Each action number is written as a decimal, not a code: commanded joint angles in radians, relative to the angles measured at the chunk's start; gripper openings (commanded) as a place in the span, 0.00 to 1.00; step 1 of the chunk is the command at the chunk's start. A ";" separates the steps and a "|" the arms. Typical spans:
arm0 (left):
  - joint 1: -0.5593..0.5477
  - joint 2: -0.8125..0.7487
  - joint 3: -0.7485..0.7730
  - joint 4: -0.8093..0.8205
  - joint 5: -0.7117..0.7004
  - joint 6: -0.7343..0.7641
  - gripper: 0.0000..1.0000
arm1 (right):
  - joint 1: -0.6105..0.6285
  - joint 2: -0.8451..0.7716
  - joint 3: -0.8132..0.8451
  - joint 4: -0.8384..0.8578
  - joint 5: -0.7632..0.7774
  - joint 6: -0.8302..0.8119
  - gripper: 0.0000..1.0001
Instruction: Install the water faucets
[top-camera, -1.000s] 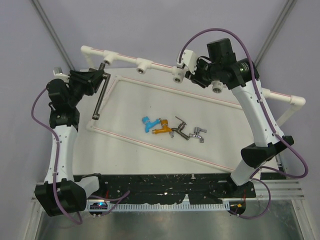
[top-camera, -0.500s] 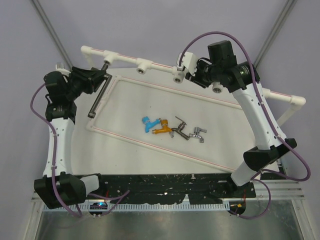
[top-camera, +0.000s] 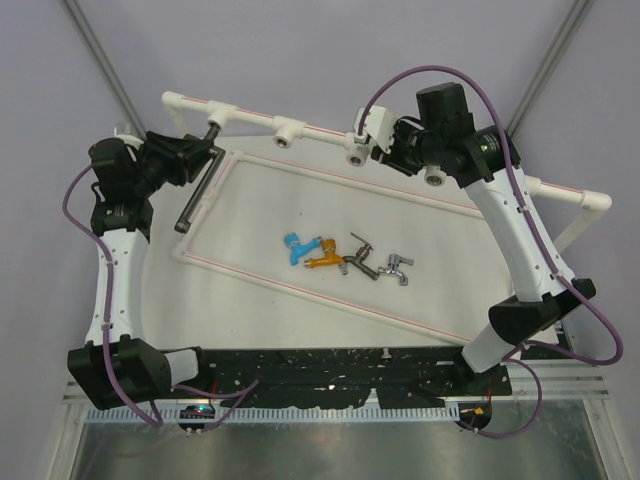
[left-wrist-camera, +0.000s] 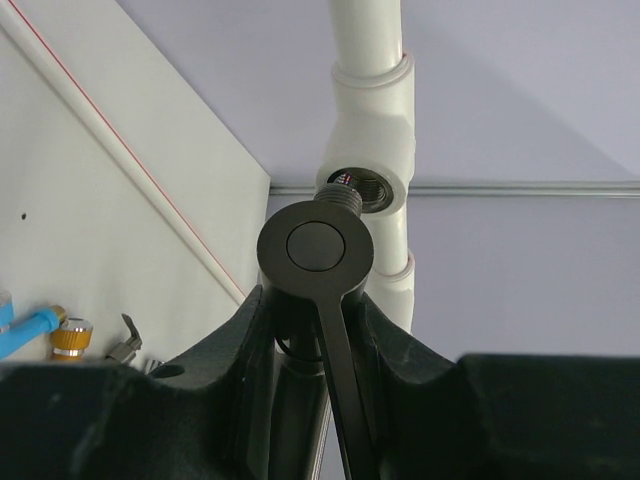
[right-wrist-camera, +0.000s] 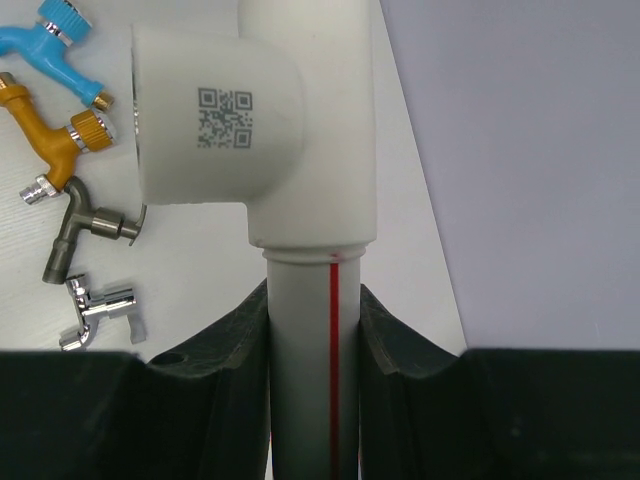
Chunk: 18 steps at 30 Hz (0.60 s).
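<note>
L jaws clamp the large dark-grey long-armed faucet (left-wrist-camera: 315, 250), thread at mouth of the round brass-lined socket (left-wrist-camera: 358, 186). R jaws grip the white plastic pipe frame (right-wrist-camera: 310, 60), steadying. Align thread square w/ socket, turn gently, avoid cross-threading.

Dark-grey faucet (left-wrist-camera: 315, 247), threaded tip at white socket (left-wrist-camera: 380, 140)

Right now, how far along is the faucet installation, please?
Done: none seated. In hand: left fingers hold the large faucet, thread at a socket mouth; right fingers clamp the pipe. Left: blue tap, orange tap, dark tap, chrome tap on the mat.
</note>
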 joint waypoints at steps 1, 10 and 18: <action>0.007 -0.001 0.071 0.109 0.055 -0.029 0.00 | 0.002 -0.038 -0.017 -0.045 -0.075 -0.025 0.05; 0.007 0.019 0.099 0.118 0.055 -0.032 0.00 | 0.001 -0.041 -0.026 -0.038 -0.078 -0.026 0.05; 0.007 0.039 0.111 0.109 0.048 -0.009 0.00 | -0.001 -0.046 -0.034 -0.035 -0.083 -0.028 0.05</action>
